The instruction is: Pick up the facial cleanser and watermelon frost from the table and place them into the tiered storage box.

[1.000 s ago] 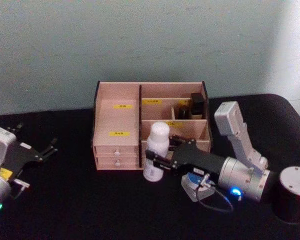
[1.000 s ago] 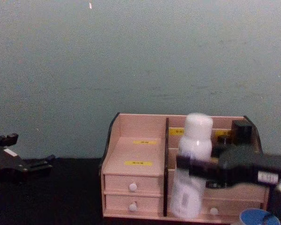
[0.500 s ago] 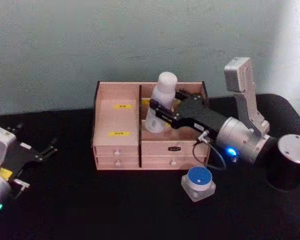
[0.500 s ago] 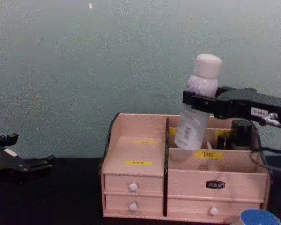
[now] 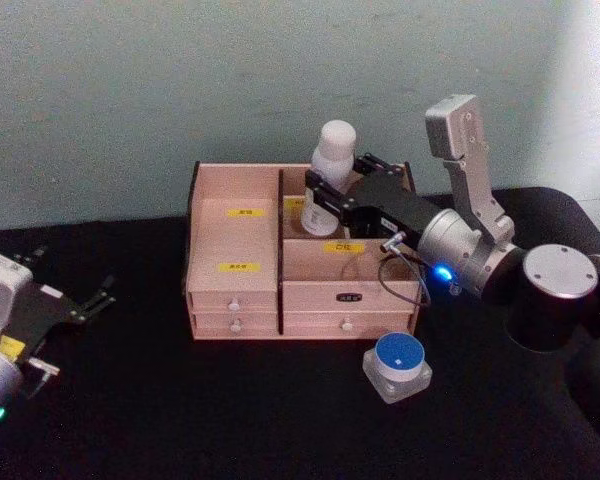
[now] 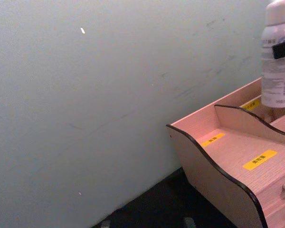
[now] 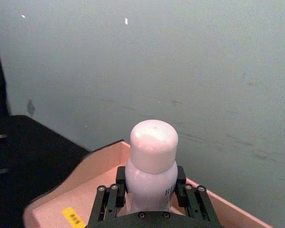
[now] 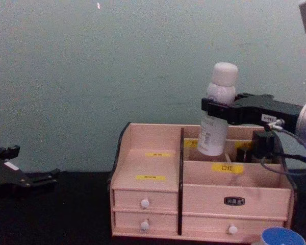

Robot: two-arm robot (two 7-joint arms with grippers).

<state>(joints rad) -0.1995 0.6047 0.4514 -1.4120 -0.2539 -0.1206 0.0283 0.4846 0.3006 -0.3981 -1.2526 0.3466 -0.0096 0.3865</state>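
Right gripper (image 5: 332,190) clamped on the facial cleanser (image 5: 336,140) over the tiered storage box (image 5: 235,240).
The bottle's base hung just above the rear compartment right of the divider. The blue-lidded watermelon frost (image 5: 398,355) stood on the table (image 5: 180,400) before the box. The left gripper (image 5: 70,275) rested open, far left.

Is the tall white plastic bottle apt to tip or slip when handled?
Tall and narrow, the white bottle likely tips easily once released. Its smooth round body may slip in the right gripper clamped around it. The left gripper sits parked.
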